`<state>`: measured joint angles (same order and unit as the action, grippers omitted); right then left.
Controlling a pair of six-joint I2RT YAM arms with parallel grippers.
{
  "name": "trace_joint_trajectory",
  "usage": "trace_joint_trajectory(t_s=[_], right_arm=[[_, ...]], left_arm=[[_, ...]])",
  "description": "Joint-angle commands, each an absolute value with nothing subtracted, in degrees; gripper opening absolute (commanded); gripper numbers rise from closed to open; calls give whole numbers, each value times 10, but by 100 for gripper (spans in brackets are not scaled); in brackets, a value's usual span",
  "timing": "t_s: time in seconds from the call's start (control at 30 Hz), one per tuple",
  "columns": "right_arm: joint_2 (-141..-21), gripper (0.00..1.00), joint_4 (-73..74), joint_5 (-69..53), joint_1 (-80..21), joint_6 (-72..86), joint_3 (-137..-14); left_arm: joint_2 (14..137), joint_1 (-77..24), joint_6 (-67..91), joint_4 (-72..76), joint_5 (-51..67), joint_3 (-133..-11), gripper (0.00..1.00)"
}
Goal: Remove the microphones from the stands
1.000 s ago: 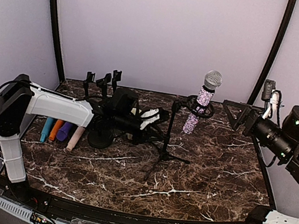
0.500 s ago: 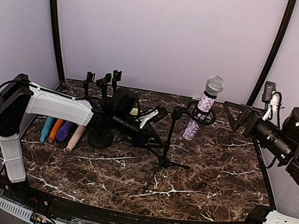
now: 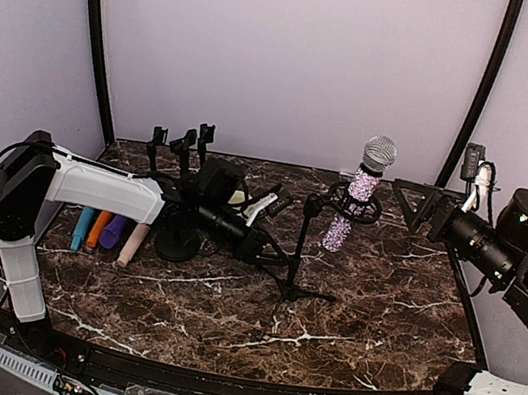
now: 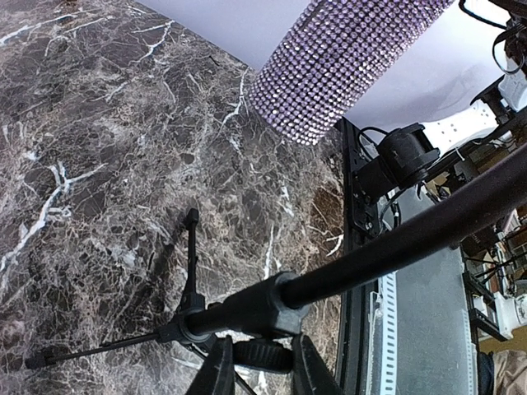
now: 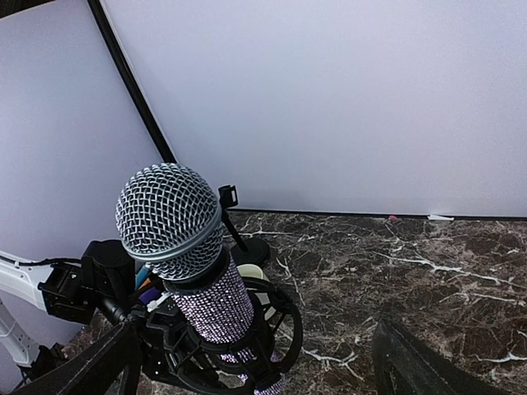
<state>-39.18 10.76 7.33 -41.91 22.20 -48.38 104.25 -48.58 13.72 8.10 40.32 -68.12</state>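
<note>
1. The microphone (image 3: 356, 190) sits in the ring-shaped clip (image 3: 353, 200) at the top of the stand (image 3: 298, 249), toward the back right of the marble table (image 3: 376, 318). Its mesh head (image 3: 380, 153) is uppermost and its rhinestone-covered body passes down through the clip, leaning slightly.
2. The stand rests on thin tripod legs (image 4: 191, 247) spread on the table, with its black pole (image 4: 395, 243) rising from the hub where they meet.
3. The left gripper (image 3: 275, 253) reaches in from the left, low down on the stand. In the left wrist view its fingers (image 4: 216, 374) are clamped on either side of the small knob on the pole's collar.
4. The right gripper (image 3: 407, 203) hangs just to the right of the microphone at about the height of the clip, apart from it. Its jaws are spread wide and hold nothing.
5. In the right wrist view the microphone head and the clip lie ahead of the gripper, between its two fingers (image 5: 416, 366), which touch neither.
6. Several coloured markers (image 3: 108, 230) lie side by side near the left edge of the table. Just beside them stands a second black holder (image 3: 175, 242) on a round base.
</note>
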Motion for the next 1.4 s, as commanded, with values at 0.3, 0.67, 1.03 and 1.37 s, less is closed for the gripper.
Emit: trace_joint_trajectory(t_s=[0.3, 0.67, 1.03, 1.37], right_arm=[[-381, 99, 101, 75, -421, 233, -482], [-379, 99, 96, 73, -421, 234, -477], [-384, 99, 92, 72, -421, 234, -479], [-385, 99, 96, 76, -421, 231, -482]], left_arm=[[1009, -491, 133, 72, 406, -676, 45], [905, -497, -46, 133, 287, -609, 61], [905, -605, -280, 224, 82, -536, 58], [969, -627, -361, 222, -39, -572, 48]])
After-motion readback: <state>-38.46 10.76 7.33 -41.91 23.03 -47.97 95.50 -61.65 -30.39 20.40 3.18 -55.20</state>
